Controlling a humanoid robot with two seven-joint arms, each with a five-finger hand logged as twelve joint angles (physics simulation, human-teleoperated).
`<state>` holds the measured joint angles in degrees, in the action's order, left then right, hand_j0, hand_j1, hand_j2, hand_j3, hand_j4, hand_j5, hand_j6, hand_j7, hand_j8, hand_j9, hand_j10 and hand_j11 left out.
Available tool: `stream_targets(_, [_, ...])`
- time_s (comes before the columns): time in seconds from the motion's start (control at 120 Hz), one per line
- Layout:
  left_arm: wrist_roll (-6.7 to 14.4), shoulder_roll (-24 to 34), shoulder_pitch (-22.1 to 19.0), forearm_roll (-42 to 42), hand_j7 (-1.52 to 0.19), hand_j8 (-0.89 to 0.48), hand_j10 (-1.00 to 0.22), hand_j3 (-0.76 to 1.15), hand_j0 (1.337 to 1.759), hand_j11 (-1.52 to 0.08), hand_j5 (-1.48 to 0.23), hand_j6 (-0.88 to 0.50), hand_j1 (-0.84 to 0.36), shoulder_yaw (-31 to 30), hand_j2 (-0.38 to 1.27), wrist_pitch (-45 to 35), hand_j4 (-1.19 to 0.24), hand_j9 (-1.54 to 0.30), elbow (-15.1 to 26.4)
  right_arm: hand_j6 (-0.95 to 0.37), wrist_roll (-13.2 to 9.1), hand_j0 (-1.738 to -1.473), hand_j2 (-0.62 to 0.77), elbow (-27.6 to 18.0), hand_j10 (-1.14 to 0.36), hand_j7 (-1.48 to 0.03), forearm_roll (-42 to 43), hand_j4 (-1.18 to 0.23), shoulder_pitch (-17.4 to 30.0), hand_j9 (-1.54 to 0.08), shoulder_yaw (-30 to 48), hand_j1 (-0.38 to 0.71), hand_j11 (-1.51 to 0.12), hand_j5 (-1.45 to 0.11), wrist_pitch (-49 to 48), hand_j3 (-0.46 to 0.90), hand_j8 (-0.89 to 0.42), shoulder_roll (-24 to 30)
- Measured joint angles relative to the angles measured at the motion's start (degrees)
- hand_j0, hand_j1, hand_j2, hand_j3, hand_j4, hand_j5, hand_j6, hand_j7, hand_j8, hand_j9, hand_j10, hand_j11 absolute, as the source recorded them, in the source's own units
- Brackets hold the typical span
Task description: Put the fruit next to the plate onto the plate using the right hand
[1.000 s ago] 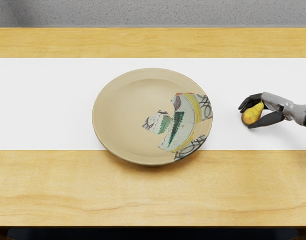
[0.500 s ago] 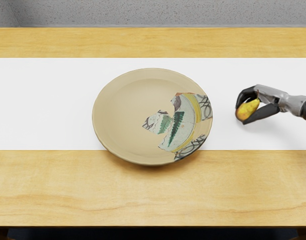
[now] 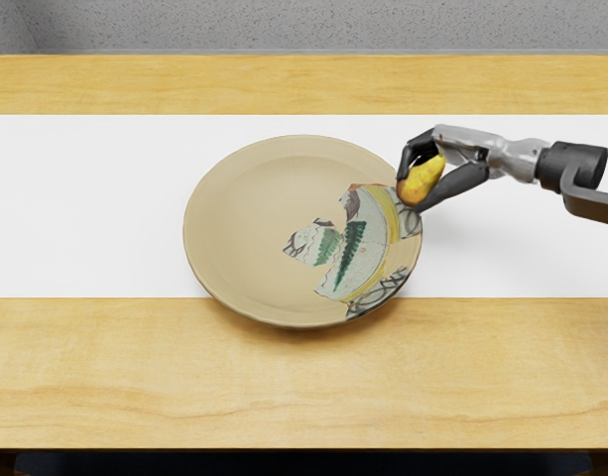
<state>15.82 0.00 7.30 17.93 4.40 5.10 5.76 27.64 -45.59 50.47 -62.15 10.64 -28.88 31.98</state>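
Over the right rim of the plate (image 3: 246, 210), you have the fruit (image 3: 420, 180) pinched between the curled fingers and thumb of the right hand (image 3: 440, 165) (apparently held clear of it), so the pickup is done and only lowering and release are left.

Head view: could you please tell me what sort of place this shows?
Probably a simulated dining-table setting: a wooden table with a white runner across it, a patterned plate on the runner, and the right hand holding a yellow fruit at the plate's right rim.
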Motion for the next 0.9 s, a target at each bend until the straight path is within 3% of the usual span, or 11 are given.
stream_targets(0.075, [0.0, 0.0, 0.0, 0.0, -0.02, -0.02, -0.02, 0.0, 1.658, -0.02, -0.02, -0.02, 0.33, 0.0, 0.0, 0.0, -0.02, -0.02, 0.0, -0.47, -3.9, -1.654, 0.32, 0.0, -0.3, -1.02, 0.3, -0.74, -1.4, -1.03, 0.0, 0.33, -1.03, -1.1, 0.0, 0.0, -0.24, -1.8])
stream_targets(0.225, [0.0, 0.0, 0.0, 0.0, -0.02, -0.02, -0.02, 0.0, 1.658, -0.02, -0.02, -0.02, 0.33, 0.0, 0.0, 0.0, -0.02, -0.02, 0.0, -0.44, -15.1, -1.653, 0.33, -0.1, -0.27, -1.04, 1.0, -0.75, -5.9, -1.05, -0.1, 0.35, -1.05, -1.14, 0.0, 0.0, -0.21, -7.5])
stream_targets(0.492, [0.0, 0.0, 0.0, 0.0, -0.02, -0.02, -0.02, 0.0, 1.658, -0.02, -0.02, -0.02, 0.33, 0.0, 0.0, 0.0, -0.02, -0.02, 0.0, -0.43, -28.8, -1.652, 0.3, -1.2, -0.28, -1.05, 2.9, -0.76, -10.4, -1.07, -0.1, 0.34, -1.07, -1.17, 0.0, 0.0, -0.21, -14.4])
stream_targets(0.675, [0.0, 0.0, 0.0, 0.0, -0.02, -0.02, -0.02, 0.0, 1.658, -0.02, -0.02, -0.02, 0.33, 0.0, 0.0, 0.0, -0.02, -0.02, 0.0, -0.47, -33.0, -1.653, 0.27, -1.3, -0.3, -1.02, 3.5, -0.74, -11.5, -1.06, -0.1, 0.3, -1.06, -1.12, 0.0, 0.0, -0.25, -17.4])
stream_targets(0.725, [0.0, 0.0, 0.0, 0.0, -0.02, -0.02, -0.02, 0.0, 1.658, -0.02, -0.02, -0.02, 0.33, 0.0, 0.0, 0.0, -0.02, -0.02, 0.0, -0.45, -34.0, -1.654, 0.22, -1.3, -0.31, -0.9, 3.0, -0.66, -12.0, -0.93, 0.1, 0.25, -0.93, -0.98, 0.0, 0.0, -0.27, -18.4])
stream_targets(0.808, [0.0, 0.0, 0.0, 0.0, -0.02, -0.02, -0.02, 0.0, 1.658, -0.02, -0.02, -0.02, 0.33, 0.0, 0.0, 0.0, -0.02, -0.02, 0.0, -0.31, -36.1, -1.656, 0.14, -1.3, -0.21, -0.61, 0.5, -0.45, -12.3, -0.63, 0.3, 0.06, -0.63, -0.66, 0.0, 0.0, -0.19, -19.3])
stream_targets(0.9, [0.0, 0.0, 0.0, 0.0, -0.02, -0.02, -0.02, 0.0, 1.658, -0.02, -0.02, -0.02, 0.33, 0.0, 0.0, 0.0, -0.02, -0.02, 0.0, -0.2, -37.2, -1.656, 0.09, -1.3, -0.14, -0.39, -0.9, -0.29, -12.5, -0.4, 0.3, -0.09, -0.4, -0.43, 0.0, 0.0, -0.12, -19.7])
